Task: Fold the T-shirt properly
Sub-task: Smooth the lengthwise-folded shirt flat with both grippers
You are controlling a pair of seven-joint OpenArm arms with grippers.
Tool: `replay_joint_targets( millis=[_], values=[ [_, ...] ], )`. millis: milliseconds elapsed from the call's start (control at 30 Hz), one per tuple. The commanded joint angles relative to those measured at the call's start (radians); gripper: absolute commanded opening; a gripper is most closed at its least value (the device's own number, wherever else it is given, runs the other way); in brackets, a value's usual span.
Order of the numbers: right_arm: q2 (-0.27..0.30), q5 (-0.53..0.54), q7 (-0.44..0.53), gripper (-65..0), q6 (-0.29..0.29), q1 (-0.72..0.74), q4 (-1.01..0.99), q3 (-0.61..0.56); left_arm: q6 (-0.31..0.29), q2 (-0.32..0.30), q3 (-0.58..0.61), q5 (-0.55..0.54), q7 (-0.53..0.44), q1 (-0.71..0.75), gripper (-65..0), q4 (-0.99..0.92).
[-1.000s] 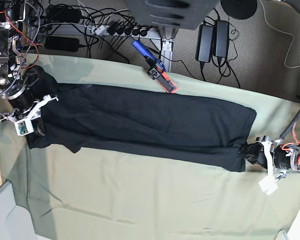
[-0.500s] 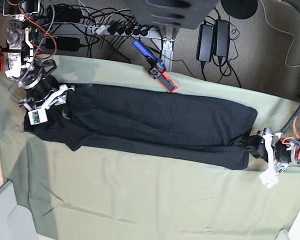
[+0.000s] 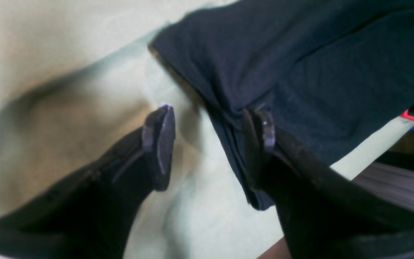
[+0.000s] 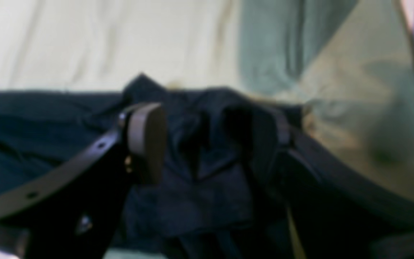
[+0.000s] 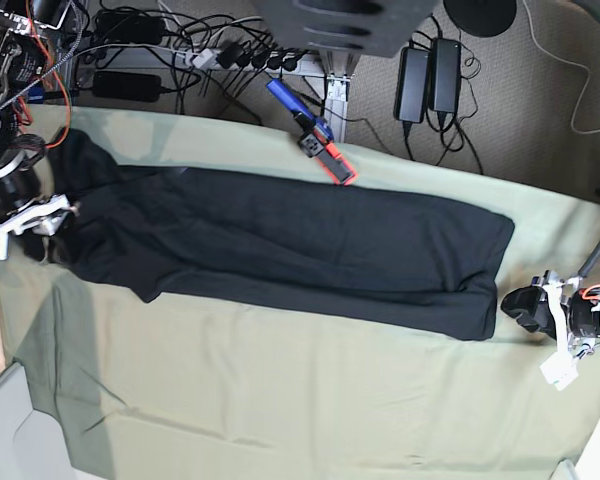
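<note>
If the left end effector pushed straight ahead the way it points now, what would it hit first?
Probably the T-shirt: the left end effector is open, one finger already at the shirt's corner edge, the other over the pale green cloth. Depth is unclear, so it might graze the cloth first.

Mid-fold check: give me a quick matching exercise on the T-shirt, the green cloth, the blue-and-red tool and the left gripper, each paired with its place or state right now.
Things:
1. T-shirt
2. green cloth
3. blue-and-red tool
4. left gripper

Places or states:
A. open, at the shirt's corner
B. spread under everything
C. lying long and narrow across the cloth
D. at the far edge of the cloth, by the cables

Pairs: 1-C, 2-B, 3-D, 4-A
</note>
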Motion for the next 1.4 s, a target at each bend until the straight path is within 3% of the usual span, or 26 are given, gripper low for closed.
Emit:
replay_joint_targets(
  millis=[0, 67, 267, 433, 600, 800, 1267, 1300, 1367],
  values=[
    [0.007, 0.014, 0.039, -39.7, 0.066, 0.018, 0.016, 0.005, -0.012, -0.02, -0.012, -0.015, -0.026, -0.021, -31.4, 0.013],
    [-0.018, -0.007, 0.04, -64.5, 0.066, 0.044, 0.006, -0.001, -0.012, -0.018, -0.012, -0.004, -0.044, -0.022, -31.5, 0.011],
    [-0.06, -0.155, 0.082, -65.0, 0.067, 0.156, -0.142, -0.052, -0.005, 0.035, -0.012, 0.076, -0.075, -0.022, -31.4, -0.004],
    [-0.06, -0.148, 0.084, -65.0, 0.068, 0.204, -0.331, -0.071, 0.024, 0.097, -0.015, 0.125, -0.086, -0.022, -31.4, -0.09],
    [-0.063, -0.107, 0.084, -65.0, 0.068, 0.205, -0.397, -0.071, 0.024, 0.13, -0.028, 0.13, -0.074, -0.021, -31.4, -0.147],
    [-0.068, -0.104, 0.084, -65.0, 0.068, 0.205, -0.396, -0.071, 0.019, 0.152, -0.028, 0.039, 0.002, -0.021, -31.4, -0.146],
    [-0.068, -0.1, 0.085, -65.0, 0.068, 0.206, -0.396, -0.071, -0.012, 0.166, -0.025, -0.079, 0.03, 0.056, -31.5, -0.146],
    [-0.068, -0.094, 0.085, -65.0, 0.068, 0.205, -0.396, -0.071, -0.012, 0.169, -0.025, -0.09, 0.029, 0.059, -32.8, -0.146],
    [-0.068, -0.089, 0.085, -65.0, 0.068, 0.205, -0.396, -0.071, -0.012, 0.174, -0.025, -0.122, 0.019, 0.061, -41.7, -0.146]
  ],
)
